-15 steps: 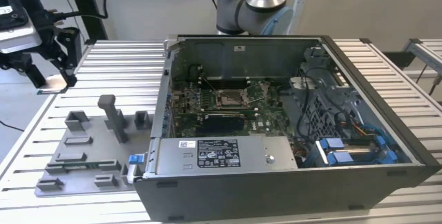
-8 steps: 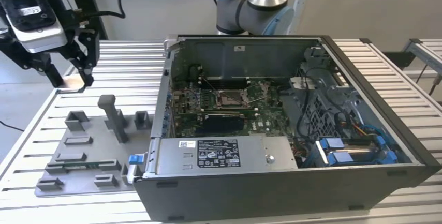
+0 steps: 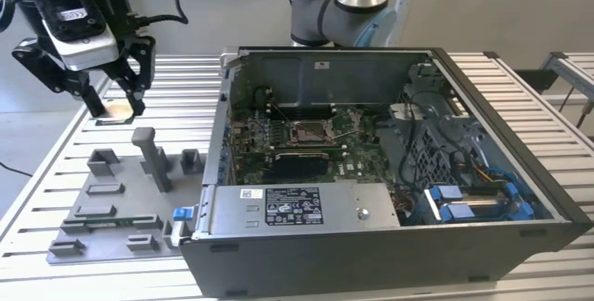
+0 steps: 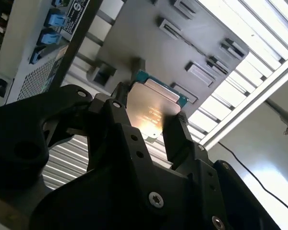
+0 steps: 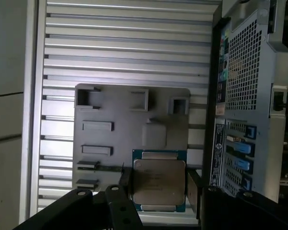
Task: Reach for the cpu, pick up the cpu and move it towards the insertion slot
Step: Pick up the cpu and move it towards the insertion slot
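The cpu (image 5: 158,179) is a thin square chip with a silvery top and a green rim. My gripper (image 5: 159,186) is shut on it, one black finger (image 5: 126,178) against each of two opposite edges. The second wrist view shows the cpu (image 4: 151,108) between the fingers of the gripper (image 4: 149,125), held above the grey fixture plate. In the exterior view the gripper (image 3: 115,112) hangs with the cpu (image 3: 117,110) at the far left, over the slatted table, well apart from the insertion slot (image 3: 307,132), whose shiny frame sits on the green board inside the open computer case.
The grey fixture plate (image 3: 111,207), with upright blocks, lies on the slatted table (image 3: 177,71) at the exterior view's left. The open computer case (image 3: 483,176) has tall walls, with cables and blue drive brackets at its right side. The arm's base (image 3: 339,9) stands behind the case.
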`<act>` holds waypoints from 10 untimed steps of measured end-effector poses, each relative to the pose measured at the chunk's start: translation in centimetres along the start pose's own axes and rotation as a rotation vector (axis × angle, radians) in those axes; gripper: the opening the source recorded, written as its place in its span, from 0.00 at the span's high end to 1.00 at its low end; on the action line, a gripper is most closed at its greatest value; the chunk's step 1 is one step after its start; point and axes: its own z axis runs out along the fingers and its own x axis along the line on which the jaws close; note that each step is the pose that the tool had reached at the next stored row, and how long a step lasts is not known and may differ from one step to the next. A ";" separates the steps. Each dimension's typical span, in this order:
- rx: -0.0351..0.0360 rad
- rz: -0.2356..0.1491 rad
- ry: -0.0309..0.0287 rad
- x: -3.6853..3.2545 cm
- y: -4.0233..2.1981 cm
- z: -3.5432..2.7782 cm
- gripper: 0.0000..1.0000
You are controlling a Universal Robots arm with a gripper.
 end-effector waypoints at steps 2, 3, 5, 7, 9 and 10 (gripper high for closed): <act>0.0000 0.000 0.0000 -0.85 -0.03 0.00 1.00; 0.0000 0.000 0.0000 -1.28 -0.05 0.00 1.00; 0.0000 0.000 0.0000 -2.16 -0.09 0.00 1.00; 0.0000 0.000 0.0000 -3.09 -0.12 -0.01 1.00; 0.0000 0.000 0.0000 -3.97 -0.15 -0.01 1.00; 0.0000 0.000 0.0000 -4.42 -0.17 -0.01 1.00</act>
